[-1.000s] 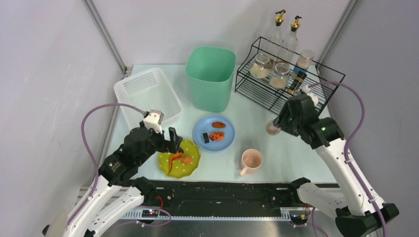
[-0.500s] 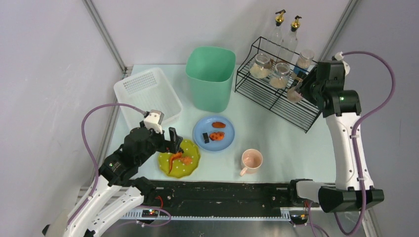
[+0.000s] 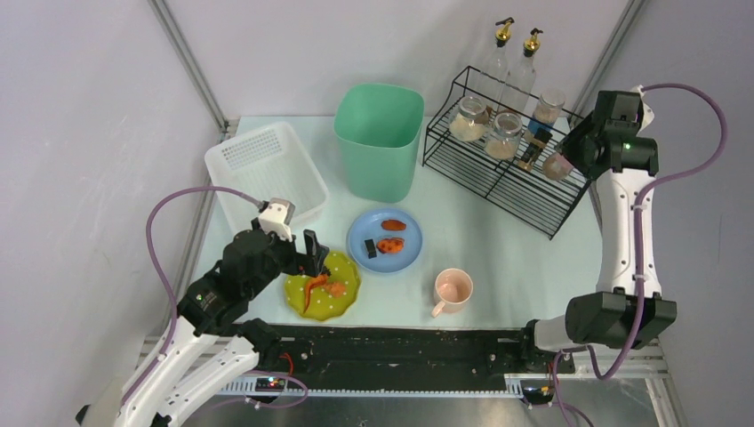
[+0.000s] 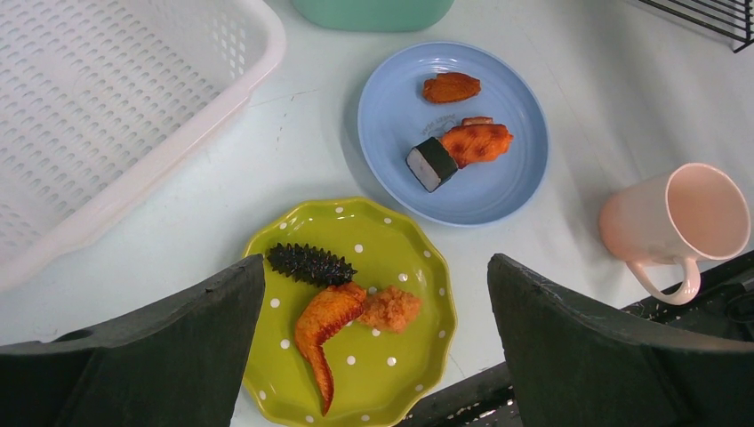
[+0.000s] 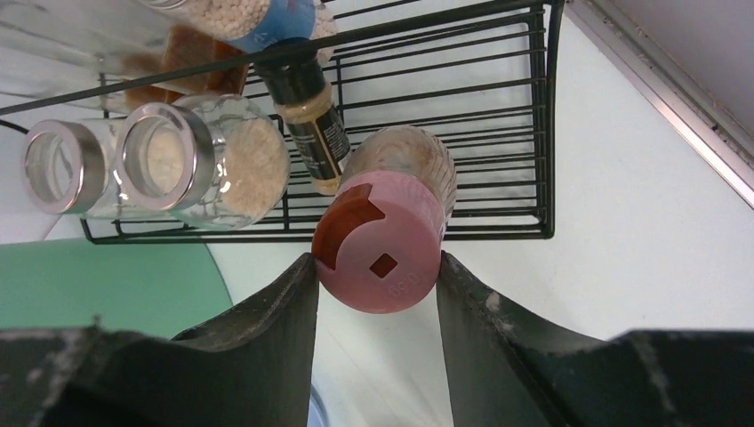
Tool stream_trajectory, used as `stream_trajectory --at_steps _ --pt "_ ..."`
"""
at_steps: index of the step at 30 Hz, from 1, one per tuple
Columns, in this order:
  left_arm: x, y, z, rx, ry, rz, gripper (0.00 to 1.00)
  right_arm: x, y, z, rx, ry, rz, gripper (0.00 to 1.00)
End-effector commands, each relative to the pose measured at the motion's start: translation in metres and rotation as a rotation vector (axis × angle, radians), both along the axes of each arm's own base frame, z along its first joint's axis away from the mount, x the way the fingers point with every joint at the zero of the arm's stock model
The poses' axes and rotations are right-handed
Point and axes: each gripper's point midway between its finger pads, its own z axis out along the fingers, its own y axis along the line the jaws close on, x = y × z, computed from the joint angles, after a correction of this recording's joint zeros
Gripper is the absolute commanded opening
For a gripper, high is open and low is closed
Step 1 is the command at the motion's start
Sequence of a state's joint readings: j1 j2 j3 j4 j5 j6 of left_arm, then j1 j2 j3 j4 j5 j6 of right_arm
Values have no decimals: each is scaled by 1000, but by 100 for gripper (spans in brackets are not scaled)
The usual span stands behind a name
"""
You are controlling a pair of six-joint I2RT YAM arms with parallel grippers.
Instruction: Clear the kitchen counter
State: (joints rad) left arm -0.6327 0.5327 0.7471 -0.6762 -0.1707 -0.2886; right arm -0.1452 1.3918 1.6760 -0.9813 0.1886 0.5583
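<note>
The kitchen counter [image 3: 498,240] is pale mint-white. My right gripper [image 3: 564,158] is shut on a spice jar with a pink lid [image 5: 382,253] and holds it over the right end of the black wire rack [image 3: 485,173], beside a dark bottle [image 5: 311,133]. My left gripper [image 3: 313,252] is open and empty, hovering over a green dotted plate [image 4: 418,258] that holds a chicken wing, a spiky black piece and an orange lump. A blue plate [image 4: 498,187] with three food pieces and a pink mug [image 3: 453,290] stand on the counter.
A green bin [image 3: 378,138] stands at the back middle and a white perforated basket [image 3: 267,165] at the back left. The rack holds two glass jars [image 5: 204,160] and a blue-labelled jar; two oil bottles [image 3: 516,53] stand behind it. A black rail [image 3: 400,342] runs along the front.
My right arm has swung up and to the right, carrying the pink-lidded jar from above the counter to the right end of the rack. The left arm has not moved.
</note>
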Motion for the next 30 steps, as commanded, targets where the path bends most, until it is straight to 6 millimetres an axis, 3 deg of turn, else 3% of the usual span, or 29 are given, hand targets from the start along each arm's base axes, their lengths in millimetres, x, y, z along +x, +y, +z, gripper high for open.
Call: stream_trajectory --at_steps 1,18,24,30 --pt "-3 -5 3 -20 -11 -26 98 15 -7 3 -10 -3 16 11" --pt "-4 -6 5 -26 -17 -33 98 29 -20 -59 3 173 -1 18" --pt "-5 -6 6 -31 -21 -36 98 31 -18 -71 23 206 13 31" --pt "-5 -7 5 -30 -18 -39 98 32 -13 -71 49 205 30 59"
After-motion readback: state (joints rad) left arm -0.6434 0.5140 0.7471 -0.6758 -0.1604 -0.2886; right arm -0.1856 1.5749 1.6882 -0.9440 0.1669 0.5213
